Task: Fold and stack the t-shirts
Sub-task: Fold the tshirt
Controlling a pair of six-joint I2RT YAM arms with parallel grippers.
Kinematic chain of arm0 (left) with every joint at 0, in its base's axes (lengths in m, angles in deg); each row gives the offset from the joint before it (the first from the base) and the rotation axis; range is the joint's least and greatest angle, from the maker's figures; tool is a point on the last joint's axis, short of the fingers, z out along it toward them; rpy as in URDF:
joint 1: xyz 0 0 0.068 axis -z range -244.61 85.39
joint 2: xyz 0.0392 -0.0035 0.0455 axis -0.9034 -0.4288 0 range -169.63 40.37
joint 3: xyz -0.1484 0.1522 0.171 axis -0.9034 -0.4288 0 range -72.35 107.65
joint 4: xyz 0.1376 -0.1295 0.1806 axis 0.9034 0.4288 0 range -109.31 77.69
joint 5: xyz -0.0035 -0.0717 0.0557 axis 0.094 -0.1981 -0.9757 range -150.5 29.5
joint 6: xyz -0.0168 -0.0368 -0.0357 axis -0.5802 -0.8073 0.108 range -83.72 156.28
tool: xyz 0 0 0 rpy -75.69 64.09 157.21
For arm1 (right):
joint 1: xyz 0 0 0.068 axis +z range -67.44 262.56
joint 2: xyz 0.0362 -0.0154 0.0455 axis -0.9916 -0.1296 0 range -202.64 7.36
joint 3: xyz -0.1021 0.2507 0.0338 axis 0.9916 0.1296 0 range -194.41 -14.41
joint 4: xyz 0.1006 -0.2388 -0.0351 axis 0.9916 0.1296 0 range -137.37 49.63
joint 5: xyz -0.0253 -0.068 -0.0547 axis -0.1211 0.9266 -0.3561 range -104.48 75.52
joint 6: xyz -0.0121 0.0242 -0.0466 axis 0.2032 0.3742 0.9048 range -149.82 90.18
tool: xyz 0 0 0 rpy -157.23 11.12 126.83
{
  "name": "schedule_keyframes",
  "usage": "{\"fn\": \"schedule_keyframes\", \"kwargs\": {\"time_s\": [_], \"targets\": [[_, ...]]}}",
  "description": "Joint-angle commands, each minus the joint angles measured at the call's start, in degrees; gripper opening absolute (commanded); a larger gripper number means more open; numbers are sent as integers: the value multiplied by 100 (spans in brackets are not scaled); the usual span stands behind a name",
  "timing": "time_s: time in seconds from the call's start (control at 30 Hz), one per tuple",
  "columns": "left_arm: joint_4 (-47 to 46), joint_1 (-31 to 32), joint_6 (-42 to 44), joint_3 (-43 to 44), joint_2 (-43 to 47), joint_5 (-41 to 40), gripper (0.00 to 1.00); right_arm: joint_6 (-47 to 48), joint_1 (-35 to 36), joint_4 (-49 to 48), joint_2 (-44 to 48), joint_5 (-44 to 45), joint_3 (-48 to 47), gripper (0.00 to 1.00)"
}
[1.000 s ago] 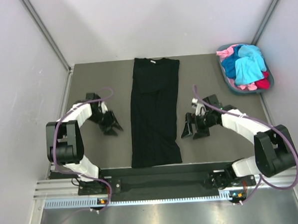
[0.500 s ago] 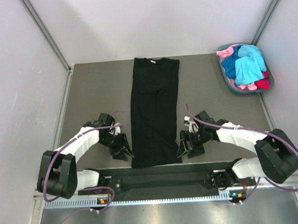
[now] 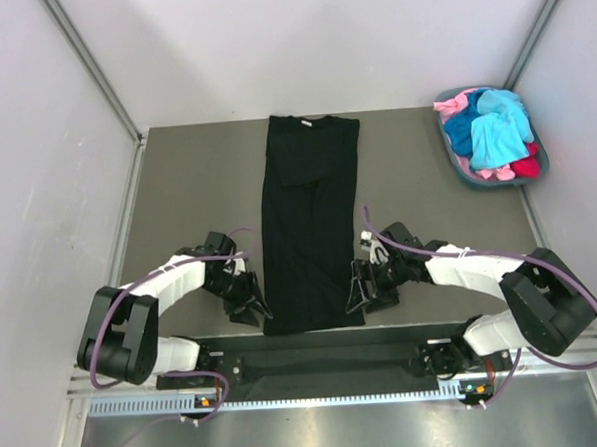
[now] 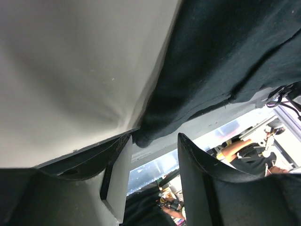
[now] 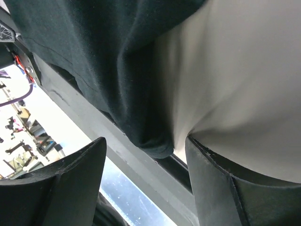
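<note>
A large black t-shirt [image 3: 310, 213] lies folded into a long narrow strip down the middle of the grey table. My left gripper [image 3: 253, 309] is low at the strip's near left corner, open. In the left wrist view that corner [image 4: 150, 134] sits just beyond the left gripper [image 4: 153, 157], with nothing between the fingers [image 4: 117, 172]. My right gripper [image 3: 359, 297] is at the near right corner, also open. In the right wrist view the cloth corner [image 5: 153, 141] hangs just ahead of the right gripper [image 5: 146, 157]. More t-shirts [image 3: 494, 133], turquoise, blue, pink and red, are heaped at the back right.
The heap sits in a grey-blue basket [image 3: 456, 163] at the table's back right corner. The black front rail [image 3: 326, 360] runs right in front of the shirt's near hem. Bare table [image 3: 186, 179] flanks the strip on both sides.
Both arms have swung inward and toward the near edge, from beside the shirt's middle to its two near corners. The right jaws have narrowed somewhat.
</note>
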Motion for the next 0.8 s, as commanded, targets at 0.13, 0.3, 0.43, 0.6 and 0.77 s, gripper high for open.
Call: {"fn": "schedule_keyframes", "kwargs": {"time_s": [0.13, 0.3, 0.43, 0.6, 0.77], "targets": [[-725, 108, -341, -173, -245, -14, 47, -65, 198, -159, -203, 418, 15, 67], [-840, 205, -447, -252, -255, 12, 45, -83, 198, -220, -308, 401, 33, 64], [-1016, 232, -508, -322, -307, 109, 41, -109, 198, -247, -396, 366, 42, 58], [-1122, 258, -517, -349, -281, 179, 27, -48, 198, -229, -422, 304, 68, 49], [-1227, 258, -491, -323, -281, 311, 11, -13, 198, -273, -396, 208, 112, 39]]}}
